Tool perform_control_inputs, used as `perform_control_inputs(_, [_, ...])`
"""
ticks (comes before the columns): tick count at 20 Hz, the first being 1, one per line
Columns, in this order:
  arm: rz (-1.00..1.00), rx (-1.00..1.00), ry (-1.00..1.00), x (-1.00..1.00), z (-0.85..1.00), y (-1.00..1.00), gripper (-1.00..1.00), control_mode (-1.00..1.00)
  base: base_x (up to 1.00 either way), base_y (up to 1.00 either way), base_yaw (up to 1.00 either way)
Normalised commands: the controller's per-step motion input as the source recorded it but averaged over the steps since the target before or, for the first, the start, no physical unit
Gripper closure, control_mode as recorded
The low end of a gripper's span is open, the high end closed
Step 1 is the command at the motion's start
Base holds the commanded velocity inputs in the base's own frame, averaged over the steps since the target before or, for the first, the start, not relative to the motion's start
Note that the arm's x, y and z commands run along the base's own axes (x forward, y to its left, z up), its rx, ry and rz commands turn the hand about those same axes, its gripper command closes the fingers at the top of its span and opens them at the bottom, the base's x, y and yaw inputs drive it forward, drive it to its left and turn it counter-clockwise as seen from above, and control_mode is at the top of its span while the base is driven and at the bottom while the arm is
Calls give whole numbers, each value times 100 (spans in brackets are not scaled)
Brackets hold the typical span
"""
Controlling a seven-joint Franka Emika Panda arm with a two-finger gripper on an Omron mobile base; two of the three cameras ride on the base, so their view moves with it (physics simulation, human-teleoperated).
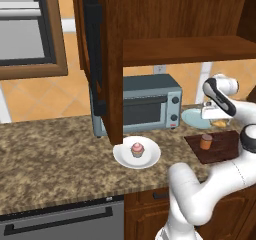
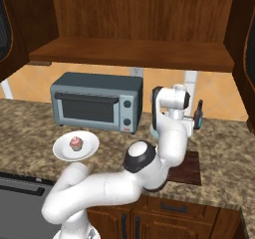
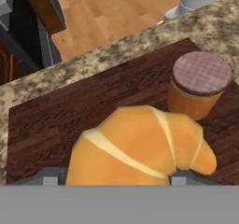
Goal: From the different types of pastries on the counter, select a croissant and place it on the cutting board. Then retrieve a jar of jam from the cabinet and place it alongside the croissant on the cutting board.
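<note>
I have the gripper (image 3: pixel 112 183) pinching the croissant (image 3: pixel 140 146) above the cutting board (image 3: pixel 70 111) — jar of jam (image 3: pixel 198 90) already there, so I aim just beside it.

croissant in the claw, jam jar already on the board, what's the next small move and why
Probably lower the croissant onto the bare part of the cutting board beside the jar of jam, then open the claw. The hand view shows the pastry between the fingertips above the board, with the jar upright beyond it.

Two rear flanks; one close-up.
</note>
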Motion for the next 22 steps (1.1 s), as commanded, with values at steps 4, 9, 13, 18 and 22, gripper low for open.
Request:
perform_control_inputs(4, [-3,-8,-1,1,-41,0,100,-100,0,0,0])
perform_control_inputs(9, [-2,-12,-10,0,-21,0,100,-100,0,0,0])
perform_control_inputs(13, [0,-5,-12,-42,0,0,100,-100,0,0,0])
perform_control_inputs(18, [0,-1,-7,-66,0,-1,100,-100,0,0,0])
perform_control_inputs(22, [0,-4,-6,-27,-6,0,100,-100,0,0,0])
